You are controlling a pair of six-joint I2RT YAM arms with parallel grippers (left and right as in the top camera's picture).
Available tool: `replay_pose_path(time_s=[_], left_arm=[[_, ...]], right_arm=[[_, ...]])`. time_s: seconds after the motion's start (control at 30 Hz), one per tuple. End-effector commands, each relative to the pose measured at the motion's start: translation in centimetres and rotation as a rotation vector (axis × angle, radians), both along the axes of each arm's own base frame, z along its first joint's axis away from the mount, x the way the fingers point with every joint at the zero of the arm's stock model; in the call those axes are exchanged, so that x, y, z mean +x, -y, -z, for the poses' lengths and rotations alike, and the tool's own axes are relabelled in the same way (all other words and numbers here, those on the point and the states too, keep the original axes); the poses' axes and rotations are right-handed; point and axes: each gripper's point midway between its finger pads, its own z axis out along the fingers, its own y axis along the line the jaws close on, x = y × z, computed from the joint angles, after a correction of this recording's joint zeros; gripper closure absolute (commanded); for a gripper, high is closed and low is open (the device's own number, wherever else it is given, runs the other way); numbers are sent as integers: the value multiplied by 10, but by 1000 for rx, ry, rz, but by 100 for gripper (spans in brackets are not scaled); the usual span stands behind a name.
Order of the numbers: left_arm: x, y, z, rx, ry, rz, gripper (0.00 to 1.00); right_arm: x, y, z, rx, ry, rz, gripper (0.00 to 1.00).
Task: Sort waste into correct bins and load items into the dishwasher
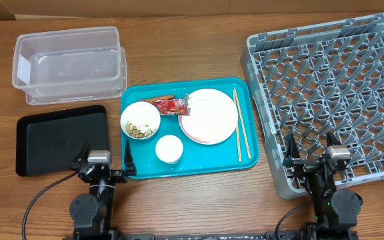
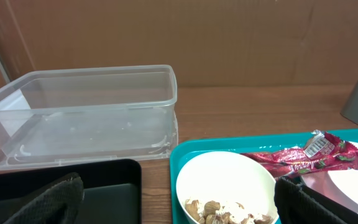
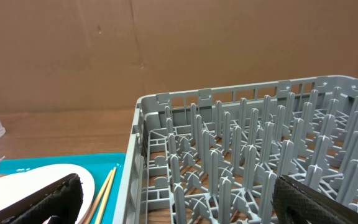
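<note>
- Wrapper, red with a silver end, lies in the teal tray between the bowl and the plate, and its right end touches the plate's rim.
- Scraps, beige and crumbly, sit in the white bowl, which stands in the tray's left half.
- On my overhead view, a small white cup stands just beside the bowl, on the side nearer the arms.
- I see the pale pink plate right of the bowl, in the tray's far half.
- Two chopsticks lie side by side along the tray's right edge, just beside the plate.
- At the far left of the table is the clear tub. It seems to rest on a second clear piece, perhaps its lid, though I cannot be sure from here.
- Nearer the arms than the tub lies the black tray, close against the teal tray's left side.
- On the right stands the grey rack, with a strip of bare table between it and the teal tray.
- My left gripper hangs spread wide, holding nothing. One finger is over the black tray and the other over the teal tray's left rim.
- My right gripper is likewise spread wide with nothing in it, over the rack's near left corner.
</note>
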Motion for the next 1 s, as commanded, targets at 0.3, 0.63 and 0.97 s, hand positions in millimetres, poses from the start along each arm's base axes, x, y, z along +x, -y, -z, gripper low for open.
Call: replay_pose_path(time_s=[0.3,0.63,0.97], left_arm=[[-3,-3,-20,-69,26,-24,0],[3,-7,-57,-70,-61,-50,0],[29,0,-87,-91,-348,-9,0]], right_arm=[[-5,16,-25,10,40,93,0],[-2,19,-55,18,-86,109,0],[24,11,-88,32,-419,56,0]])
